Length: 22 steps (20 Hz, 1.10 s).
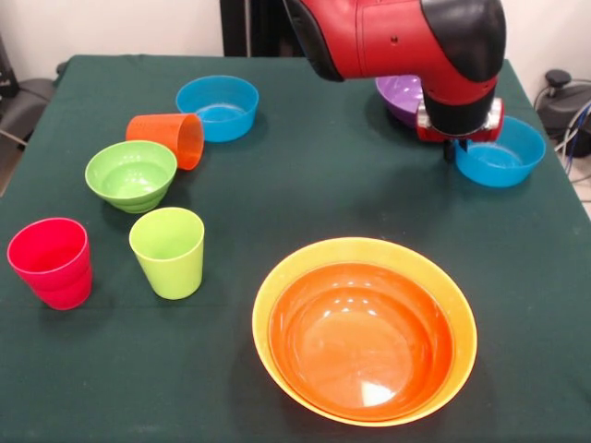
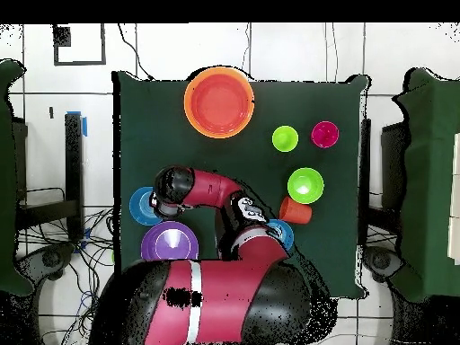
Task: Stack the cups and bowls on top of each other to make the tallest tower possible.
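Gripper (image 1: pixel 450 148) is at the blue bowl's (image 1: pixel 501 152) rim, purple bowl (image 1: pixel 399 96) just behind; can't tell grip state. Tower base, red-orange bowl (image 1: pixel 362 340) nested in yellow-orange bowl (image 1: pixel 263 305), is sitting well apart. Judgement: lift the bowl by the rim w/o losing it.

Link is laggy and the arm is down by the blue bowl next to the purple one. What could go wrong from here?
The gripper sits at the blue bowl rim; its state is unclear, and a lift there might tip or slide the bowl. The purple bowl lies close behind and could get bumped. The orange cup lies on its side and may roll if nudged.
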### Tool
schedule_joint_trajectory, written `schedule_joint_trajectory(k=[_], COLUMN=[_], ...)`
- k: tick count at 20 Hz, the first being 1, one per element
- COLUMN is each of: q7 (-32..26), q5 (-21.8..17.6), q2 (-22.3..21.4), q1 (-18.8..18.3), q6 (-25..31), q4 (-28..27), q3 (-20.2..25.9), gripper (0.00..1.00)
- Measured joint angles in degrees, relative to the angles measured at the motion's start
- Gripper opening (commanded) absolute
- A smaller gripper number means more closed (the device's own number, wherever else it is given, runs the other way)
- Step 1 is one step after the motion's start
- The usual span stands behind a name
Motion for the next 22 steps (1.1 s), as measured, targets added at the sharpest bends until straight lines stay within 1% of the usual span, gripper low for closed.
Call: schedule_joint_trajectory(k=[5,11,17,21,22], q7=[0.00,0.00,0.00,0.00,0.00], q5=[-0.02,-0.06,-0.18,-0.27,-0.28], q2=[-1.09,-2.35,-1.29,0.23,0.96], q1=[1.09,1.61,1.46,1.14,0.98], q6=[0.86,7.30,17.09,21.76,23.16], q4=[-2.53,-10.58,-22.77,-29.73,-32.19], q3=[-1.44,-2.98,-4.02,-4.05,-4.05], gripper=[0.00,0.00,0.00,0.00,0.00])
